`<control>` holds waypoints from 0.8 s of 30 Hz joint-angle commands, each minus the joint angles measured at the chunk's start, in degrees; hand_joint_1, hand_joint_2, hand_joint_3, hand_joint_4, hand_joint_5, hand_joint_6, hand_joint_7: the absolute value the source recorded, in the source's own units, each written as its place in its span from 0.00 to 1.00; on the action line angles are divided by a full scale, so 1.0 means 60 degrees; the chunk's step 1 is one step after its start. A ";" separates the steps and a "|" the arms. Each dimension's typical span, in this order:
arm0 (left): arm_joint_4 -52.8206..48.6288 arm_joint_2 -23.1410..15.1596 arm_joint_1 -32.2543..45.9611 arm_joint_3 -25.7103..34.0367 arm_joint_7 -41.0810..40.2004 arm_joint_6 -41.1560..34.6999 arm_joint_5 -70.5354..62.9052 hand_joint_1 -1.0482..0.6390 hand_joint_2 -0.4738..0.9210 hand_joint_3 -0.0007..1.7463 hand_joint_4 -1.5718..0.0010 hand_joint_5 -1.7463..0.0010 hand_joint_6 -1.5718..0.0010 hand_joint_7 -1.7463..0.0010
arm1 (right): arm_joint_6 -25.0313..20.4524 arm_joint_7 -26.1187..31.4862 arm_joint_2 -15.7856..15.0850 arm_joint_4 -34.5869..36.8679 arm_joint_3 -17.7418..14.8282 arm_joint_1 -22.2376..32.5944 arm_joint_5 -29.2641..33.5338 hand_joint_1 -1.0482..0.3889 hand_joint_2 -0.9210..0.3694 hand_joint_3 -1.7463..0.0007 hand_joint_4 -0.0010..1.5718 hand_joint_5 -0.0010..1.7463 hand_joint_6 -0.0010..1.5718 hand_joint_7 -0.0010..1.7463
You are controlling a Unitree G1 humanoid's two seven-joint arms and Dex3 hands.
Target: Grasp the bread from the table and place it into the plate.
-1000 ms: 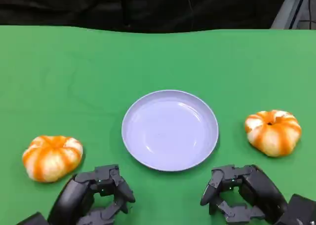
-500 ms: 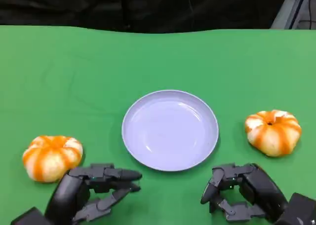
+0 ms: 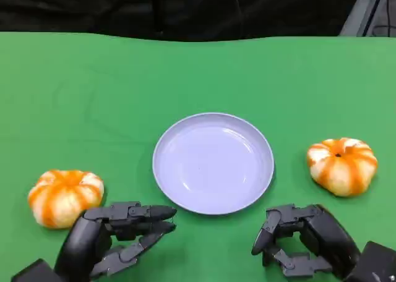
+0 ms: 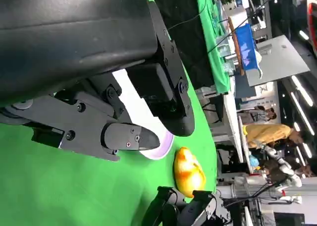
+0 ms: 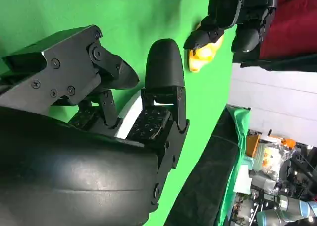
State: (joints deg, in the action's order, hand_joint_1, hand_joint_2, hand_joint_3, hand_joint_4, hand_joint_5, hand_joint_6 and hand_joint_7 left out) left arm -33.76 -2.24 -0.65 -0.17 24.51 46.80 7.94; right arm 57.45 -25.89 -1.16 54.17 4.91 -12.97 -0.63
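Two orange-striped breads sit on the green table (image 3: 74, 84), and neither is in the plate yet. On the left lies the left bread (image 3: 64, 196), and the left robot hand (image 3: 117, 235) is just beside it, not touching. A second ago that robot hand was curled up; now its fingers are stretched out and apart, holding nothing. I think it is getting ready to grab the left bread. In the middle sits the round plate (image 3: 162, 140), with nothing in it. On the right lies the right bread (image 3: 342, 166). The right robot hand (image 3: 297, 242) has not moved; its fingers are curled in on nothing, near the plate's front edge.
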 commanded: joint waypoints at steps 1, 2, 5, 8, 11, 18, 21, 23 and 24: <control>0.0451 -0.0493 0.0066 0.0249 0.0320 0.0459 0.0437 0.33 1.00 0.10 0.46 0.97 0.50 1.00 | 0.0039 -0.0055 -0.0140 0.0046 -0.0071 -0.0028 -0.0099 0.76 0.25 0.43 0.62 0.77 0.64 0.54; 0.0570 -0.0616 0.0062 0.0298 0.0461 0.0602 0.0558 0.27 1.00 0.07 0.51 0.99 0.56 1.00 | 0.0051 -0.0081 -0.0135 0.0056 -0.0072 -0.0027 -0.0121 0.76 0.25 0.43 0.62 0.76 0.64 0.54; 0.0632 -0.0697 0.0066 0.0314 0.0608 0.0699 0.0698 0.21 1.00 0.05 0.55 1.00 0.62 1.00 | 0.0062 -0.0115 -0.0129 0.0071 -0.0082 -0.0029 -0.0140 0.76 0.25 0.43 0.62 0.76 0.64 0.54; 0.0622 -0.0704 0.0064 0.0314 0.0655 0.0718 0.0743 0.20 1.00 0.05 0.56 1.00 0.63 1.00 | 0.0065 -0.0128 -0.0126 0.0076 -0.0090 -0.0032 -0.0144 0.76 0.25 0.44 0.62 0.76 0.64 0.54; 0.0619 -0.0695 0.0063 0.0331 0.0684 0.0718 0.0748 0.20 1.00 0.05 0.56 1.00 0.63 1.00 | 0.0065 -0.0134 -0.0125 0.0077 -0.0094 -0.0032 -0.0145 0.76 0.24 0.44 0.62 0.76 0.64 0.54; 0.1000 -0.0923 0.0135 0.0642 0.0334 0.1072 0.0398 0.19 1.00 0.05 0.60 1.00 0.64 1.00 | 0.0079 -0.0160 -0.0131 0.0127 -0.0104 -0.0040 -0.0159 0.76 0.24 0.44 0.62 0.76 0.64 0.54; 0.1192 -0.1012 0.0182 0.0786 0.0131 0.1222 0.0187 0.18 1.00 0.04 0.63 1.00 0.65 1.00 | 0.0096 -0.0176 -0.0132 0.0165 -0.0114 -0.0050 -0.0167 0.76 0.24 0.44 0.62 0.76 0.64 0.54; 0.1208 -0.1023 0.0193 0.0770 0.0075 0.1229 0.0156 0.18 1.00 0.04 0.63 1.00 0.65 1.00 | 0.0101 -0.0180 -0.0130 0.0173 -0.0118 -0.0053 -0.0167 0.76 0.24 0.45 0.62 0.76 0.64 0.54; 0.1212 -0.1029 0.0196 0.0761 0.0053 0.1232 0.0146 0.18 1.00 0.04 0.63 1.00 0.65 1.00 | 0.0103 -0.0182 -0.0130 0.0176 -0.0119 -0.0054 -0.0167 0.76 0.24 0.45 0.62 0.76 0.64 0.54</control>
State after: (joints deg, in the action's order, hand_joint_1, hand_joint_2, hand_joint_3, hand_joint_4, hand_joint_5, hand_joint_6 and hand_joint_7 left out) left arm -26.96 -7.54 -0.23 4.22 25.67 53.77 9.50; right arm 57.53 -26.77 -1.16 55.01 4.80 -13.07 -0.84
